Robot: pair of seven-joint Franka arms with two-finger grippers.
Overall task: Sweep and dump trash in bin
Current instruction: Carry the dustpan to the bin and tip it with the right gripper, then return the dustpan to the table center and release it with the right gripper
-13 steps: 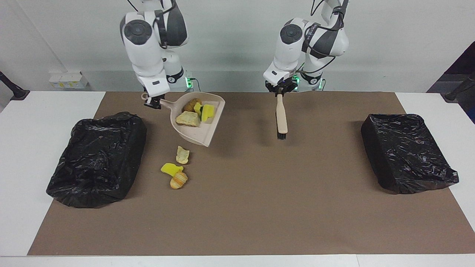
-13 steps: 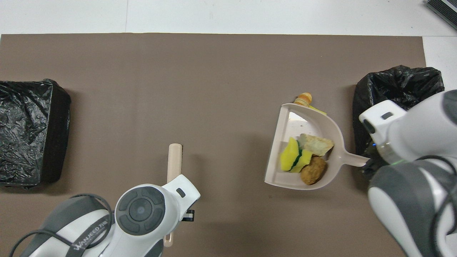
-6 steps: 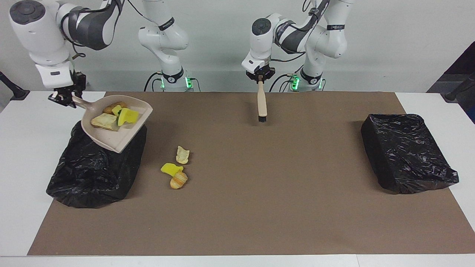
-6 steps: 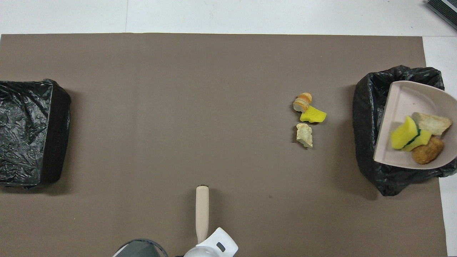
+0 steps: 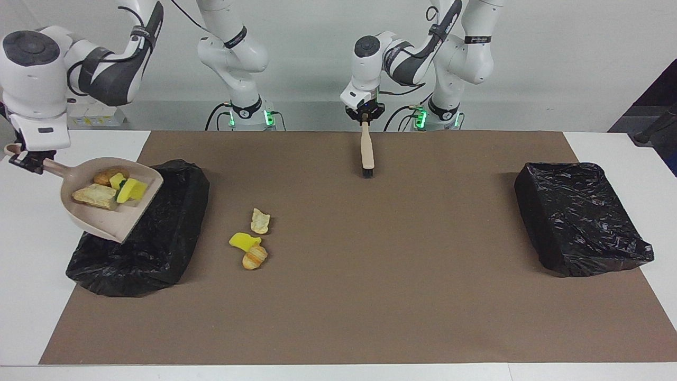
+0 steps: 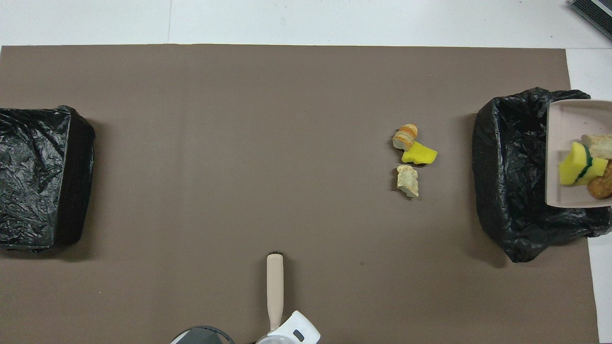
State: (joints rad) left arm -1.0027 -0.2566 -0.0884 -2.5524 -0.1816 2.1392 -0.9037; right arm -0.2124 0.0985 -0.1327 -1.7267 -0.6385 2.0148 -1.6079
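Dustpan (image 5: 106,211) loaded over the bin (image 5: 153,238).
My right gripper (image 5: 24,159) clenches its handle, left gripper (image 5: 365,117) the brush (image 5: 366,153); the trash (image 5: 113,190) looks light, loose — tip gently.

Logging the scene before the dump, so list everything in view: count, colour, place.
dustpan: one, beige, held over the bin at the right arm's end
scraps in dustpan: four, yellow, tan and brown
scraps on mat: three, yellow, cream and tan, beside that bin
bins: two, black-bagged, one at each end
brush: one, beige handle, black bristles, hanging over the mat
mat: one, brown, on the white table
right gripper: shut on the dustpan's handle
left gripper: shut on the brush
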